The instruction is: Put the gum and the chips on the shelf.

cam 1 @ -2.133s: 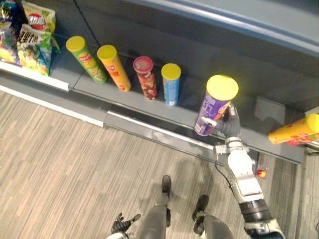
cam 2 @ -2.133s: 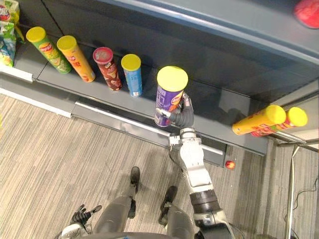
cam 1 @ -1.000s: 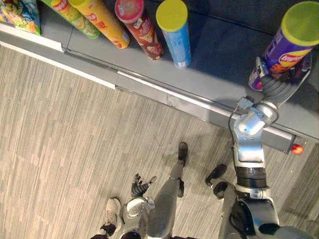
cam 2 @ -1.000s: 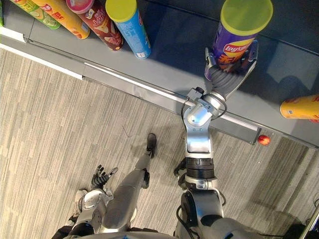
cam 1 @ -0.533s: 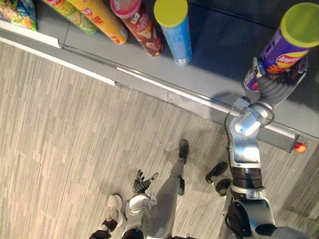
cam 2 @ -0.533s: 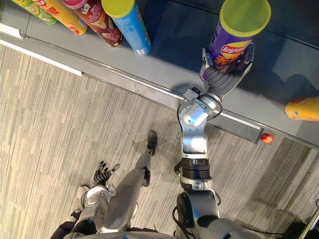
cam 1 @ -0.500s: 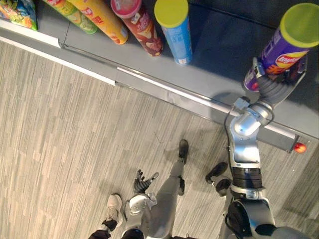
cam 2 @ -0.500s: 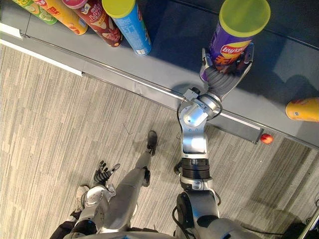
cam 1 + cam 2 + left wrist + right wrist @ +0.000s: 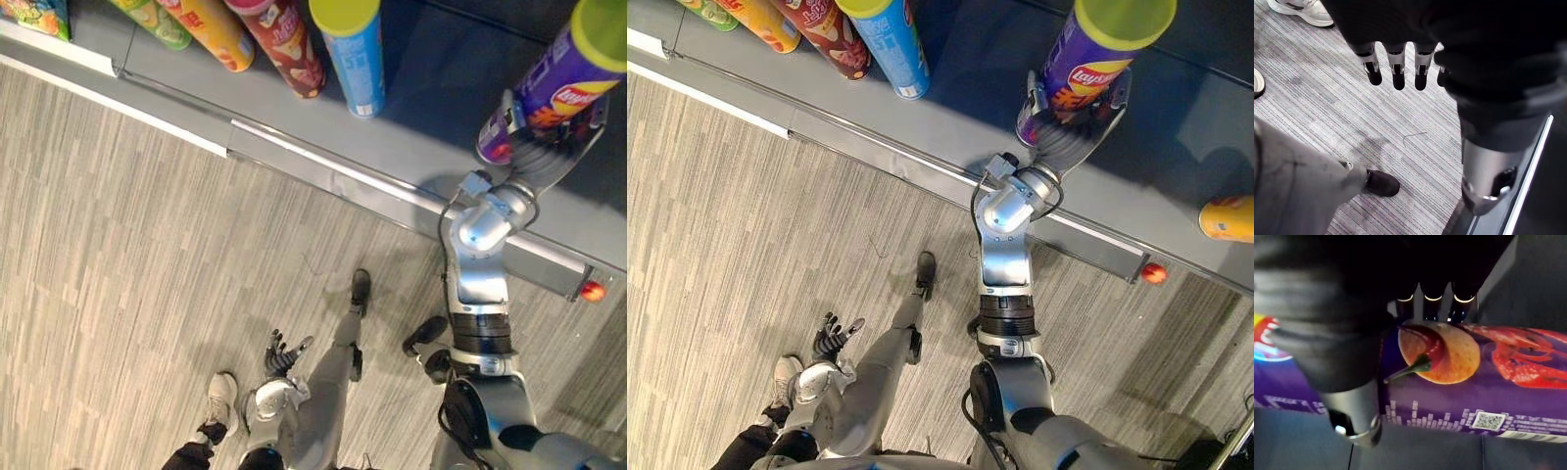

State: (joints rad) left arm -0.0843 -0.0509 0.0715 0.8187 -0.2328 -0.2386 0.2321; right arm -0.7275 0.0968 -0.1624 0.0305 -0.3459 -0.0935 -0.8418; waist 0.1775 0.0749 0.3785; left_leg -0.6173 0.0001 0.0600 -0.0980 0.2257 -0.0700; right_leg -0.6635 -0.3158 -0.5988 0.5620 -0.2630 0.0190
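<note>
The right robot hand (image 9: 1065, 145) was wrapped round the lower part of a tall purple chip can (image 9: 1085, 70), a cardboard tube with a yellow-green plastic lid. Its wrist view showed the fingers (image 9: 1433, 299) curled over one side of the tube and the thumb bearing on the other. The can stood nearly upright over the deck of the low grey metal shelf (image 9: 416, 147). It was well to the right of a blue chip can (image 9: 357, 61) and a dark red chip can (image 9: 291, 47) standing in a row. Whether its base touched the deck could not be told.

Such a tube was probably light and fairly stiff, though its thin wall would likely dent under a hard squeeze. The glossy printed skin looked apt to slip in a loose hold, and the chips inside would break if it were dropped. Being tall and narrow, it would tip easily. A firm but gentle wrap round the body, low down as here, seemed the sound hold, with the base set flat before any release.

The left robot hand (image 9: 283, 353) hung low above the striped grey carpet floor (image 9: 127, 225), fingers straight and loose, holding nothing.
</note>
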